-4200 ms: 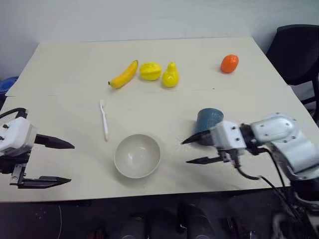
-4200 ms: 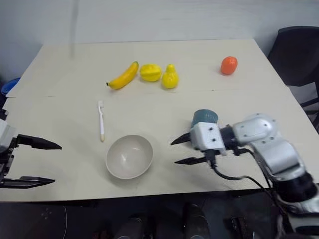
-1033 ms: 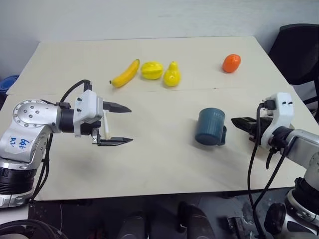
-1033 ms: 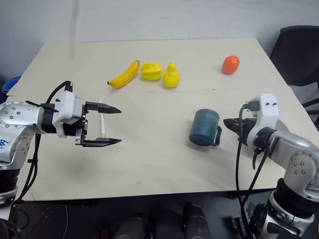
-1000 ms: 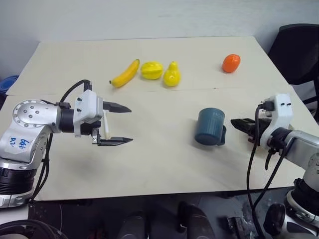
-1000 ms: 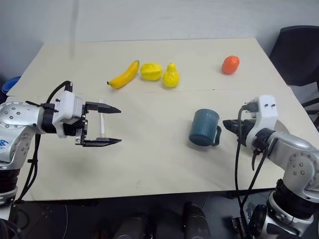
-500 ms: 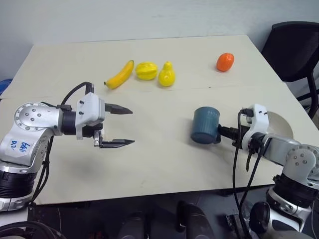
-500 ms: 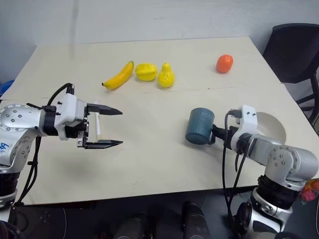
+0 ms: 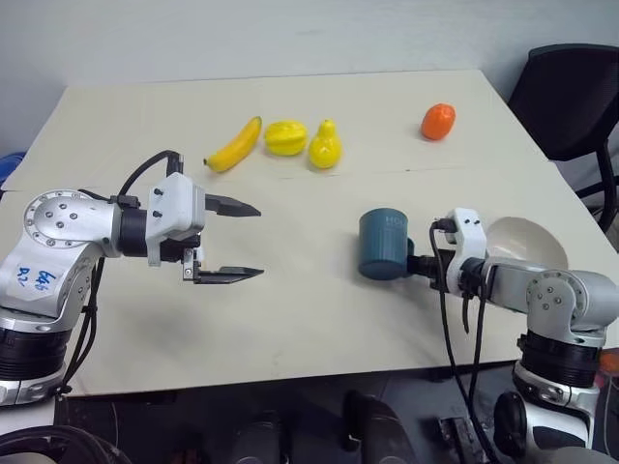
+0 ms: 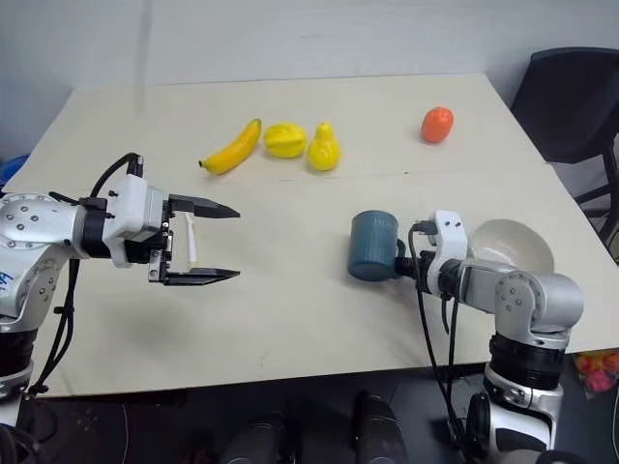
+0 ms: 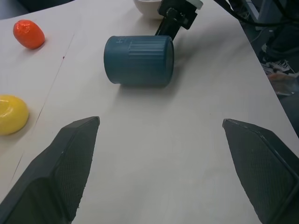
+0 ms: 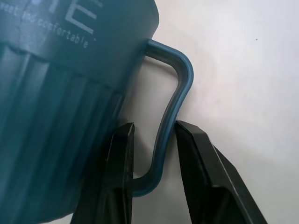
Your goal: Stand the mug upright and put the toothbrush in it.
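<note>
The mug's (image 12: 60, 93) loop handle (image 12: 170, 116) is straddled by the right tool's (image 12: 154, 154) two black fingers (image 12: 196, 168), one on each side, over the pale surface (image 12: 243, 70).

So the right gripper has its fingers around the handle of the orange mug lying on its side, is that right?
Not quite: the mug is dark teal-blue, not orange. The right wrist view shows the right gripper with a finger on each side of the handle, and the mug does lie on its side.

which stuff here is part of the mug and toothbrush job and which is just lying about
Part of the job:
mug, on its side
toothbrush, on the table below the left tool
right tool, around the mug's handle

Just lying about:
banana
star fruit
pear
orange fruit
pale bowl
</note>
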### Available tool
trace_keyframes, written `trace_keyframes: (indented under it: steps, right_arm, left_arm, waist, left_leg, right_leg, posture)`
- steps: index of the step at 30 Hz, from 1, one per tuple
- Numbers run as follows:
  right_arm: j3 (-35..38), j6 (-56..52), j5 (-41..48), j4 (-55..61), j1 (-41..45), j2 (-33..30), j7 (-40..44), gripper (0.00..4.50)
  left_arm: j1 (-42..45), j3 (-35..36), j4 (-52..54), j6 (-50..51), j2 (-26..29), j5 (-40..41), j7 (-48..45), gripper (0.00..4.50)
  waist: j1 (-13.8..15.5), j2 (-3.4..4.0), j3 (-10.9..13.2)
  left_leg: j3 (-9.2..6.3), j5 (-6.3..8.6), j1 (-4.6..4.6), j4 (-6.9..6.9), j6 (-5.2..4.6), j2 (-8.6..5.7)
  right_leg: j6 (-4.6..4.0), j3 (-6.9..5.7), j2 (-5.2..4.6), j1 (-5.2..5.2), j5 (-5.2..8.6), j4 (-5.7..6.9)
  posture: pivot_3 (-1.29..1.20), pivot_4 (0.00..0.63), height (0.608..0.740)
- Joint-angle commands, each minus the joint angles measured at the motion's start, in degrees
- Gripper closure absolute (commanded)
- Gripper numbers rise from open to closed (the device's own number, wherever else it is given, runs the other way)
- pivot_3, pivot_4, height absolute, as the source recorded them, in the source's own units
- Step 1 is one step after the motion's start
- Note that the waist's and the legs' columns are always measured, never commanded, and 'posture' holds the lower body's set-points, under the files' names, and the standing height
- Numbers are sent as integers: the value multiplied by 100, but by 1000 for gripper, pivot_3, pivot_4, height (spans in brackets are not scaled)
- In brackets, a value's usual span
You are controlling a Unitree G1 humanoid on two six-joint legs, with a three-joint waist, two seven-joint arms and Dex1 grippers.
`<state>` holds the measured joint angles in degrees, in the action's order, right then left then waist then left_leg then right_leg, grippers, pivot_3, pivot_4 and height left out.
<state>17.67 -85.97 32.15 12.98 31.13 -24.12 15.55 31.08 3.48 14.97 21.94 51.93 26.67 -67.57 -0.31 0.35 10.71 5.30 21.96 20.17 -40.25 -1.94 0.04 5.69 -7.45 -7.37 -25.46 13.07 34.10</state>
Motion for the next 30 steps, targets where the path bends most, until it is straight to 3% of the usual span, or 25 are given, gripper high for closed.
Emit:
trace_keyframes:
  steps: [1,3,7,14,17,20,22,30]
  right_arm:
    - [-246,149,-73,-191,-76,-67,103,4000]
    - [-294,196,-70,-191,-72,-74,136,4457]
    - [-345,534,-30,-56,-16,-31,257,4457]
    - [-1066,3625,-839,-206,499,668,262,4457]
    - [-1517,5355,-1433,-839,704,1253,203,4457]
    - [-2231,7995,-2572,-2036,784,1623,9,4457]
    - [-2566,8939,-2937,-2802,763,1816,38,4457]
    - [-2825,10841,-3463,-5050,883,2508,-180,4457]
  left_arm:
    - [139,89,48,-41,40,37,-3,0]
    - [138,100,44,-42,44,37,-3,0]
    - [74,164,54,-20,74,32,39,0]
    - [-410,848,223,355,164,175,535,0]
    - [-744,1284,371,600,196,208,853,0]
    - [-1082,1817,549,939,203,297,1228,0]
    - [-1219,2008,675,1094,256,355,1341,0]
    - [-1532,2440,1079,1535,637,556,1394,0]
  waist:
    - [-12,-3,-2]
    - [-15,-3,-2]
    - [-16,-3,-2]
    - [-146,1,1]
    - [-190,1,1]
    - [-229,2,2]
    - [-230,1,2]
    - [-296,0,2]
  left_leg:
    - [0,0,0,0,0,3]
    - [1,0,-1,0,0,9]
    - [1,0,0,1,0,20]
    - [3,0,1,9,2,16]
    - [5,1,-1,16,6,16]
    - [2,2,1,19,11,17]
    - [-1,1,1,19,11,19]
    - [-5,0,1,17,11,32]
  right_leg:
    - [0,1,0,0,0,0]
    - [0,1,0,0,0,0]
    - [0,1,1,0,0,-1]
    - [0,2,4,-5,0,-3]
    - [0,4,10,-8,0,-8]
    - [-2,0,14,-9,1,-13]
    - [-2,-1,8,-8,2,-13]
    - [-3,-4,5,-3,2,-14]
  posture:
    - [0,150,740]
    - [0,150,740]
    - [0,150,740]
    - [0,150,740]
    - [0,150,740]
    - [0,150,740]
    - [0,150,740]
    - [0,150,740]
